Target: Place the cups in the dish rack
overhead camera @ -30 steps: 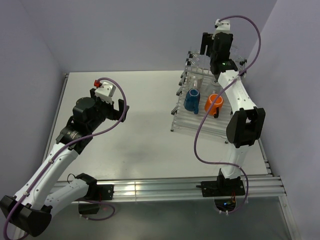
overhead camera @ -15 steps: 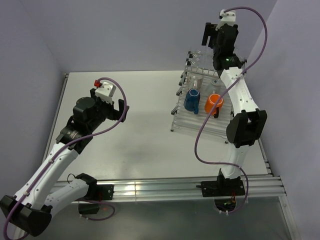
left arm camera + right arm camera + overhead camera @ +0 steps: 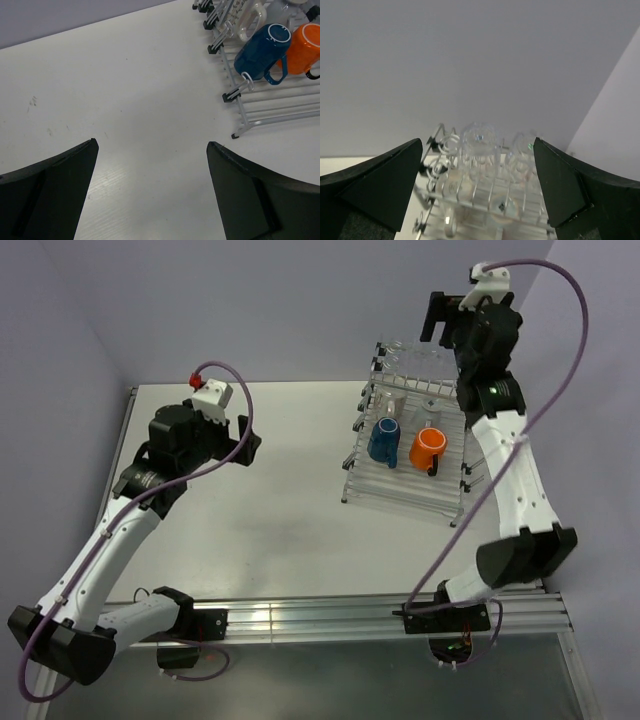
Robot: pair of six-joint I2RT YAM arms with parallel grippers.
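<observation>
**Cups [image 3: 384, 439] sat loaded in the dish rack [image 3: 400, 490] at the far right corner of the surface [image 3: 270, 510]**

A blue mug [image 3: 262, 50] and an orange mug [image 3: 307, 42] lay tilted side by side near the rack's near edge. A white mug [image 3: 250, 17] and clear tumblers [image 3: 480, 137] sat further back. The mugs looked stiff and glazed, probably slippery, best taken across the rim. The tumblers seemed fragile and would want a gentle squeeze. Both pairs of jaws were spread wide, gripping nothing: the left jaws over bare surface, the right jaws high above the rack's far edge. The rack crowded the right edge, and open room lay leftward.
</observation>
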